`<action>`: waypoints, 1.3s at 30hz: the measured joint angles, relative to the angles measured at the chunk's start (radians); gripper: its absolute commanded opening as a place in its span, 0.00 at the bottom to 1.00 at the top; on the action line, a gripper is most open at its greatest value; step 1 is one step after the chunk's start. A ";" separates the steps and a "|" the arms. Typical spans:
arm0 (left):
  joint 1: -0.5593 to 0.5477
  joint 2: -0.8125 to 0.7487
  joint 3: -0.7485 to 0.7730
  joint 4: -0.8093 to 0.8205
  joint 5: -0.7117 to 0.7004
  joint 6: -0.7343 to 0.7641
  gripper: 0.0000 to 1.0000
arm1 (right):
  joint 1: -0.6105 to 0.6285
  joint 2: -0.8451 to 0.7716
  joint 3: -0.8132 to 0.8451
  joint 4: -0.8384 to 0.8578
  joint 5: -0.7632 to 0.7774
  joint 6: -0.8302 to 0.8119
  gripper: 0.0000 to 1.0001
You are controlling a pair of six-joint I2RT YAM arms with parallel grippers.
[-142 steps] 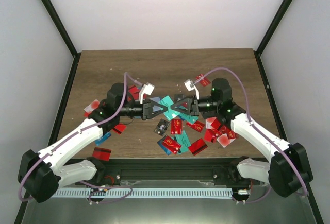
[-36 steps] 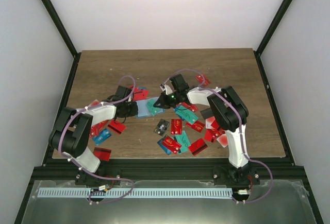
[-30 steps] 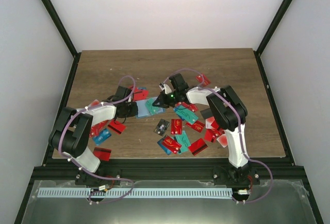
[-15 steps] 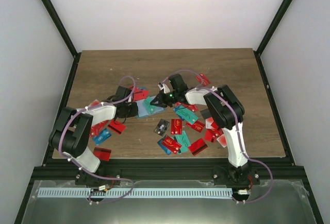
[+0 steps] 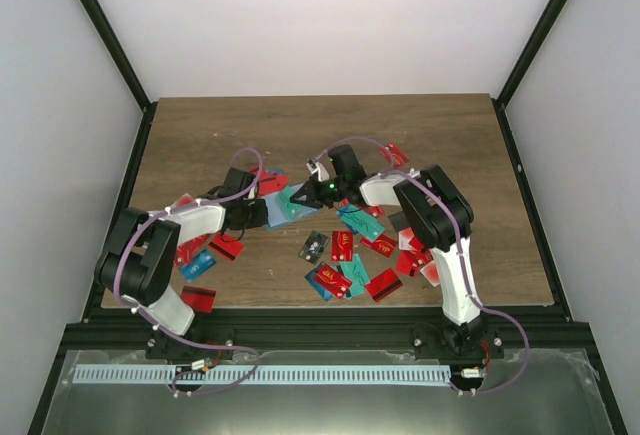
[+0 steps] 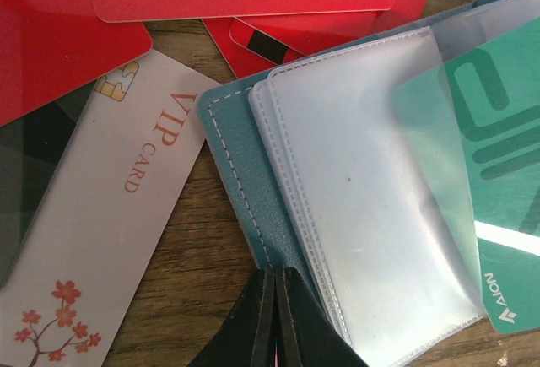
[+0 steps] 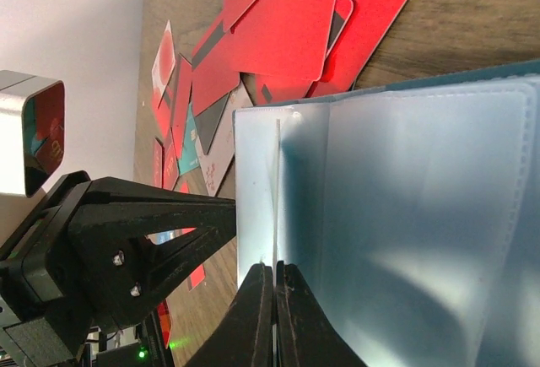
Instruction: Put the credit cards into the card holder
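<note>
Lying open on the wooden table (image 5: 200,135) amid scattered credit cards (image 5: 342,245), the card holder (image 5: 288,205) sits near the middle between both arms, its clear sleeves (image 6: 363,198) fanned out and a green card (image 6: 498,173) showing partly through 1 of them. The left gripper (image 6: 272,278) has its jaws pressed together on the near edge of the teal cover, just beside a white VIP card (image 6: 110,232). The right gripper (image 7: 274,270), jaws likewise closed tight, pinches 1 clear sleeve that stands edge-on between them.
</note>
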 measured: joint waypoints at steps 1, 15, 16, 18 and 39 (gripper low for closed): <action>0.000 0.000 0.000 0.000 0.001 0.000 0.04 | 0.000 0.000 -0.002 0.006 0.000 0.000 0.01; 0.000 0.000 -0.002 0.002 0.008 0.000 0.04 | 0.001 0.011 0.000 0.023 0.021 -0.087 0.01; 0.000 0.000 -0.002 0.002 0.008 0.000 0.04 | 0.001 0.012 0.005 0.012 0.023 -0.099 0.01; 0.000 0.000 -0.002 0.003 0.008 0.000 0.04 | 0.002 0.017 0.021 -0.007 0.022 -0.123 0.01; 0.001 0.003 -0.002 0.006 0.011 0.000 0.04 | 0.003 0.058 0.055 0.015 -0.005 -0.158 0.01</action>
